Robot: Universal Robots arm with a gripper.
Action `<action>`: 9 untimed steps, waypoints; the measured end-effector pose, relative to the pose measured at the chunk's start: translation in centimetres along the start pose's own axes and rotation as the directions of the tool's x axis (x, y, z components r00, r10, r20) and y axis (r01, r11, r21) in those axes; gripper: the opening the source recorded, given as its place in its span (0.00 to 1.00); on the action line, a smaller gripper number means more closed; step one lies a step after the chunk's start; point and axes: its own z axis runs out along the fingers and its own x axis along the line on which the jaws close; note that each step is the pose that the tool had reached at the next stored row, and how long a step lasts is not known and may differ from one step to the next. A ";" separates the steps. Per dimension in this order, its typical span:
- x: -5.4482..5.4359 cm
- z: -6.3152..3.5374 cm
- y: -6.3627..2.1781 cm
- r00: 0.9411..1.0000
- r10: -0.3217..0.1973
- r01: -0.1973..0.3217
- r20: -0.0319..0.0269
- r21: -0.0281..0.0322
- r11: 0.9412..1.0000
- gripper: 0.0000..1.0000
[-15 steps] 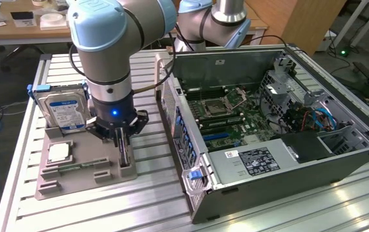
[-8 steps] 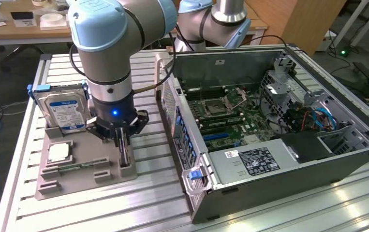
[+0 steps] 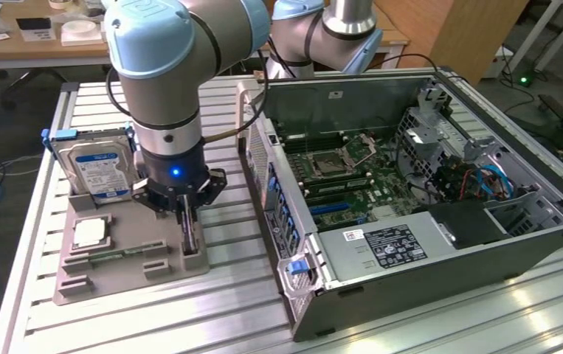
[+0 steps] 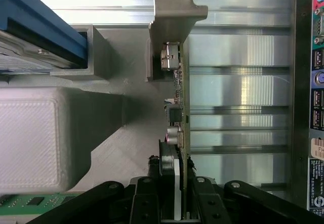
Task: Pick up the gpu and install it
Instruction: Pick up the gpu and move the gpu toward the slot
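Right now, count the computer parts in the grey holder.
4: hard drive upright at the far end; CPU lying flat; green memory stick beside it; gpu on edge nearest the computer case. The arm may hide more.

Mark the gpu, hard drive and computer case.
gpu [image 4: 174,116]: wrist view, component on its face.
hard drive [image 3: 99,168]: exterior view, its blue-white label.
computer case [image 3: 439,279]: exterior view, near outer wall.
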 end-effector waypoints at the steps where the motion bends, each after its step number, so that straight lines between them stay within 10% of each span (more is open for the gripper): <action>1: 0.0 0.00 0.00 1.000 0.000 0.000 0.000 0.000 1.000 0.28; 9: 0.0 0.00 0.00 1.000 0.000 0.000 0.000 0.000 1.000 0.28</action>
